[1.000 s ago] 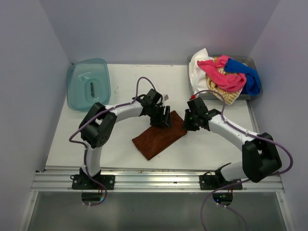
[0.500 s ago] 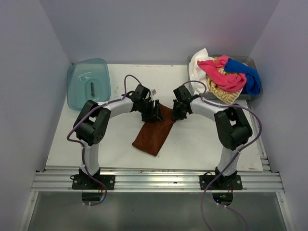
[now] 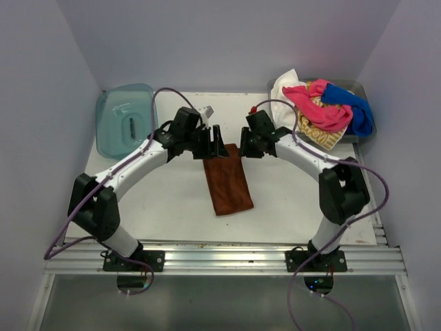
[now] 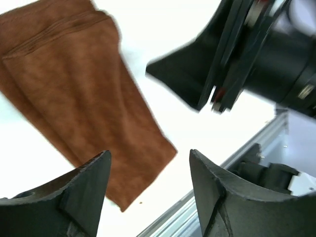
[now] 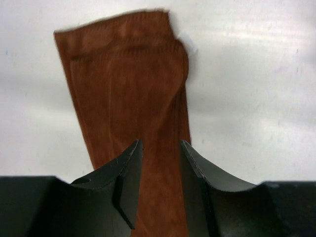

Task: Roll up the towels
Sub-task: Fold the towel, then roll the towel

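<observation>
At the upper left of the overhead view a teal tray sits on the desk, well apart from the work and in nobody's way. Further right, the left end effector hangs just beside the far left corner of the rust-brown towel. It is released: its wrist view shows the fingers spread wide with nothing between them. The towel lies flat in the middle of the frame, folded into a long narrow strip running from the two end effectors toward the lower edge. That looks like the layout wanted before rolling it up from one short end. The right end effector sits at the far right corner. Its fingers are narrowly parted over the cloth, and I cannot tell whether they pinch it. The two end effectors are near each other, so crowding is the likely hazard. At the upper right a heap of towels, pink, blue, white and striped, waits in a grey bin.
</observation>
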Robot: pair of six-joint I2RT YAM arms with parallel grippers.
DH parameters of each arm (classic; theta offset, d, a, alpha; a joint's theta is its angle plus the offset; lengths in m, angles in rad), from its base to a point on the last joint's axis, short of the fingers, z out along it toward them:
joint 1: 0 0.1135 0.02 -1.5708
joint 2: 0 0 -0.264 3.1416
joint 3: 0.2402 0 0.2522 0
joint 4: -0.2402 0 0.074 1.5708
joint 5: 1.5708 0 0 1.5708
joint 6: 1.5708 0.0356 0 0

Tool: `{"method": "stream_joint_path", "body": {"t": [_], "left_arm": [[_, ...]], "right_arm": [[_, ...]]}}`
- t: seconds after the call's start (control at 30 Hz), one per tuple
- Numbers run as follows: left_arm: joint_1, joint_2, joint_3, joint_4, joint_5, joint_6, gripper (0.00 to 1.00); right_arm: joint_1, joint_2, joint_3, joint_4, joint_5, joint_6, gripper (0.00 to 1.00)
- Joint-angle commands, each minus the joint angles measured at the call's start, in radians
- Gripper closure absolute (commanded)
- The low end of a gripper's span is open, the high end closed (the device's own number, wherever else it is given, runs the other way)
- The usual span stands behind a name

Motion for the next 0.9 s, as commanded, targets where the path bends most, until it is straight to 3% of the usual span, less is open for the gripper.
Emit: {"method": "stream_joint_path", "body": {"t": [0.0,0.3,0.57,0.87], "left_arm": [[-0.008,-0.034,-0.092,0.051,0.022,-0.034,0.33],[-0.127,-0.004,-0.291,0.25,0.105,-0.13,0.36],[-0.147,0.099,-0.374,0.254,0.044,-0.104,0.39],[-0.15,-0.055,-0.353,0.093,-0.03,-0.015,0.38]], "right_arm": [[0.065,-0.155,-0.116,-0.005,0.027,0.008,0.61],[0.18,-0.333,-0.412,0.037,-0.012,0.132,0.81],[0.213,-0.247,-0.535,0.091,0.021,0.169,0.95],[0.28,-0.445,-0.545,0.035,0.111,0.216,0.93]]}}
